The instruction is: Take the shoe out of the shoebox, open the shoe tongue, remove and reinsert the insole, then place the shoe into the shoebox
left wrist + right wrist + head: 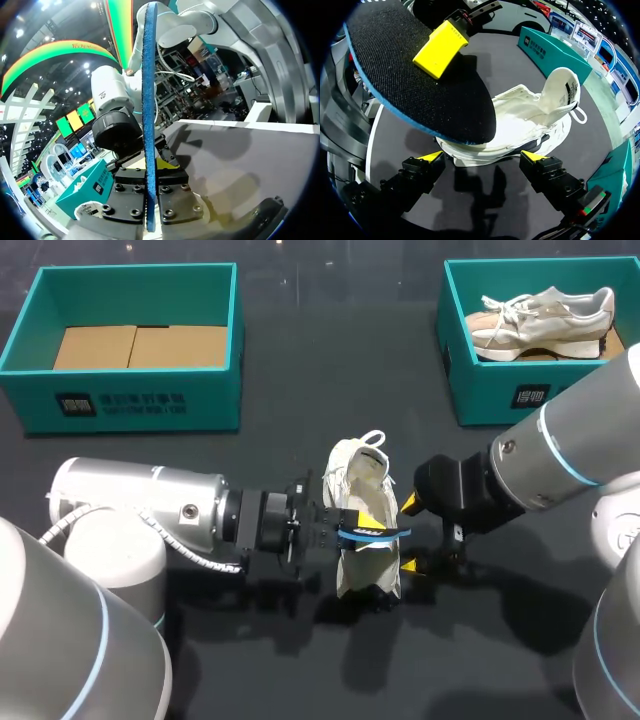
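Note:
A white shoe [362, 490] lies on the dark table's middle, its opening facing up. My left gripper [352, 530] hangs just over it, shut on the insole [378, 533], a black pad with a blue edge. In the left wrist view the insole [149, 100] stands edge-on between the fingers of the left gripper [150, 175]. My right gripper [410, 536] stands open beside the shoe. In its wrist view the shoe [535, 117] lies just ahead of the right gripper [484, 157], under the insole [420, 85], on which one yellow fingertip [441, 49] of the left gripper presses.
A teal shoebox [130, 405] at the back left holds only cardboard. A second teal box [470, 370] at the back right holds a beige sneaker [545, 318]. Both arms crowd the table's middle.

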Motion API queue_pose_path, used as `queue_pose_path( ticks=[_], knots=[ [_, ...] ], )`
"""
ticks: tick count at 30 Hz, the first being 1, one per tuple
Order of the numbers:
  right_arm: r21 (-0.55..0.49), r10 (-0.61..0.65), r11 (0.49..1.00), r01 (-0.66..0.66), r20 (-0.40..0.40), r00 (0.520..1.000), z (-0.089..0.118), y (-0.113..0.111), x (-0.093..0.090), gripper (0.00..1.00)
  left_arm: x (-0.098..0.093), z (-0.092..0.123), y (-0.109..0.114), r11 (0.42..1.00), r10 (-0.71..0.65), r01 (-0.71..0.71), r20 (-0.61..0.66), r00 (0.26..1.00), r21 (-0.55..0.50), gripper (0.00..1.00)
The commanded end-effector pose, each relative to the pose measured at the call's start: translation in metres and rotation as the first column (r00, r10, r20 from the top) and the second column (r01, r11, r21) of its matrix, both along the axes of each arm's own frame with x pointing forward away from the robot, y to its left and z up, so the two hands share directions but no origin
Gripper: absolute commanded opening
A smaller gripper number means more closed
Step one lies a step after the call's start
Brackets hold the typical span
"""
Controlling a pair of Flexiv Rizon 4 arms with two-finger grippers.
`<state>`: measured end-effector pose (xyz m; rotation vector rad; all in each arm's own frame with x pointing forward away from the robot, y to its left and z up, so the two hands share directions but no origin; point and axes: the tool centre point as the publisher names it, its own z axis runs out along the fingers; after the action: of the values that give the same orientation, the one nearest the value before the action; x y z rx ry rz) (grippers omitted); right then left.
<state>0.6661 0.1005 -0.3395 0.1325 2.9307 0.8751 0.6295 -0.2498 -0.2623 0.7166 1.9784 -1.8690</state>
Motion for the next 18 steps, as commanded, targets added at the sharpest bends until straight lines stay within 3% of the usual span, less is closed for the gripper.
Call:
queue_pose_path(
  ticks=[1, 18],
  knots=[
    [-0.001, -0.002, 1.0, 0.002, 0.002, 1.0, -0.001, 0.0, -0.001, 1.0, 0.001, -0.003, -0.005, 1.0, 0.005, -0.005, -0.003, 1.0, 0.001, 0.0],
    [-0.001, -0.002, 1.0, 0.002, 0.002, 1.0, -0.001, 0.0, -0.001, 1.0, 0.011, -0.015, -0.002, 0.998, 0.058, -0.057, -0.025, 0.998, 0.033, 0.0]
  ],
)
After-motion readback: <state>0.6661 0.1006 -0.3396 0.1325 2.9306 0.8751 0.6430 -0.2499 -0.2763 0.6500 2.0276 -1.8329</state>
